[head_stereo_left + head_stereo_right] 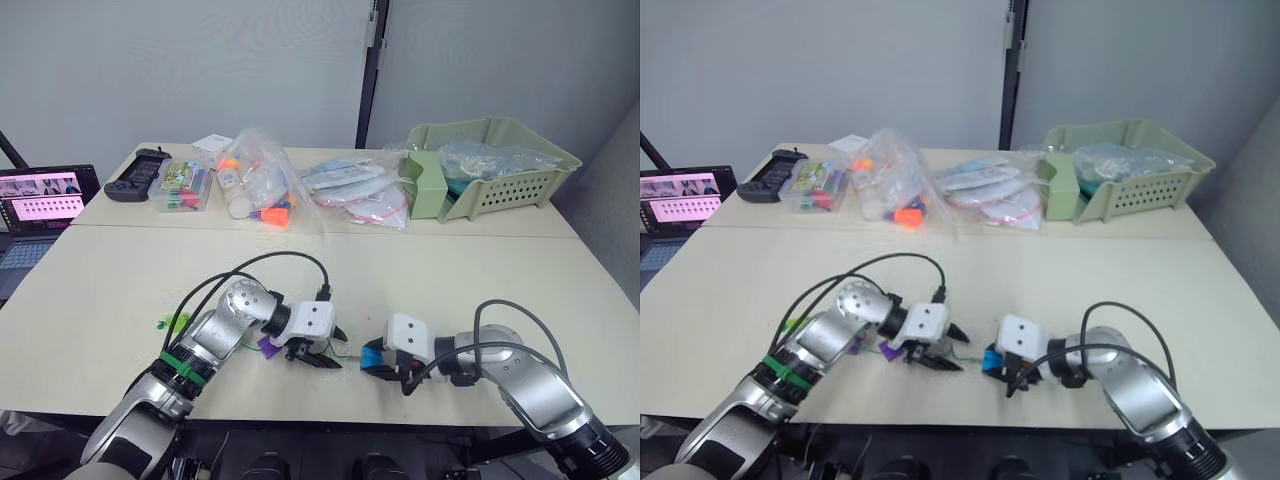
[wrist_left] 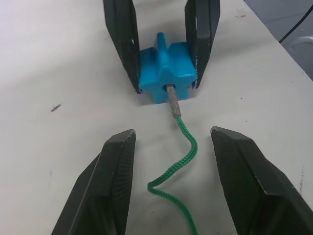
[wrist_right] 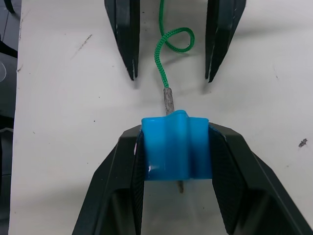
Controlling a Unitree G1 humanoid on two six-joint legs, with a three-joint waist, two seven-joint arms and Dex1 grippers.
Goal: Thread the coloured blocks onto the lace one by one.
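Right end effector point(image 1: 1002, 372) grips the blue block point(image 1: 992, 359) on the table point(image 1: 1060, 280).

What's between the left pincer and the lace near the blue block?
Nothing visible. The left pincer is open, and the lace lies on bare table between its fingers. The lace's stiff tip already enters the blue block, which the right pincer holds.

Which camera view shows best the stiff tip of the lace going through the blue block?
The right wrist view: the lace tip enters the blue block and pokes out below. The left wrist view shows the entry side alone. In the eye views the tip is too small to tell.
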